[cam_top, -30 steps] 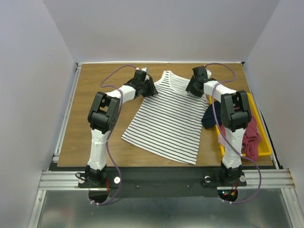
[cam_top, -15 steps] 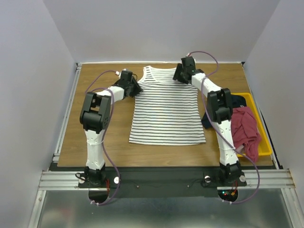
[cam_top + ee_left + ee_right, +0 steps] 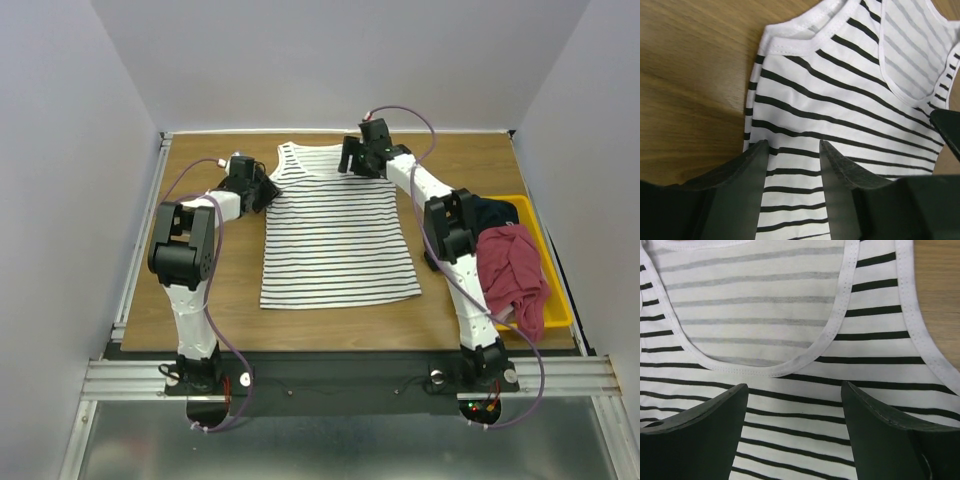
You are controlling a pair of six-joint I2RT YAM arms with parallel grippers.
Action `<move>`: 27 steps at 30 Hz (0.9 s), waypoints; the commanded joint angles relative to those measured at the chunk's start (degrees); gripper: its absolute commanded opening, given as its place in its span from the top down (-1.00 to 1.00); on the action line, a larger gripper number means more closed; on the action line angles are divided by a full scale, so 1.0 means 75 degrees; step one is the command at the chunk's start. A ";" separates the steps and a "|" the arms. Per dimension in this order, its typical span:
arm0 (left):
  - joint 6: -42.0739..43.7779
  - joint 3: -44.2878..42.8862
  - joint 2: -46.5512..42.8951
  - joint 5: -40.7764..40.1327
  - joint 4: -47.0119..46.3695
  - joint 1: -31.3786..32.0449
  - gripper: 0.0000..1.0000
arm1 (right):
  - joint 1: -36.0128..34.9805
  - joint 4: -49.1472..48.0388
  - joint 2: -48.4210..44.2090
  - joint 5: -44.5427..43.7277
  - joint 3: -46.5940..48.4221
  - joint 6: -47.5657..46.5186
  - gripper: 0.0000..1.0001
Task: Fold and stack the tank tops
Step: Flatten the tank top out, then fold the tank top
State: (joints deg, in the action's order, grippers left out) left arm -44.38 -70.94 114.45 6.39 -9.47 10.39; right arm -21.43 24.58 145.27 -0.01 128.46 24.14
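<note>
White striped tank top [image 3: 338, 240] lies flat (neckline on the far side), both arms' jaws apart over its shoulders.

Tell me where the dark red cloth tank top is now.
In the top view, the dark red cloth tank top lies crumpled in the yellow plastic tray at the right edge of the wooden table, beside a dark navy garment.
</note>
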 commanded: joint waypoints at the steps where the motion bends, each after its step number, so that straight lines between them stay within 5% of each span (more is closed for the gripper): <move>1: 0.0409 -0.0116 -0.0715 0.0635 -0.0728 0.0044 -0.17 | -0.0002 0.0028 -0.1530 -0.0490 -0.0101 -0.0277 -0.64; 5: 0.0760 -0.0502 -0.1291 0.0122 -0.0203 0.0009 -0.22 | -0.0340 0.0027 -0.2644 -0.0783 -0.0708 -0.0242 -0.65; 13: 0.0925 -0.1497 -0.0942 -0.0736 0.1063 -0.0623 -0.15 | -0.2660 -0.0089 -0.4334 -0.1732 -0.3498 0.0589 -0.54; 21: 0.2037 -0.2693 0.0417 0.0388 0.1228 -0.0741 -0.04 | -0.4921 -0.0183 -0.3925 -0.2694 -0.3969 0.1315 0.10; 27: 0.2226 -0.2636 0.0712 0.0729 0.0936 -0.0741 -0.04 | -0.5777 -0.0172 -0.3374 -0.2998 -0.3933 0.1527 0.15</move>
State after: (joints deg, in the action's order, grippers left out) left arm -30.50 -88.90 121.08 8.69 -1.06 4.54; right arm -62.52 24.10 119.85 -17.89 97.80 33.30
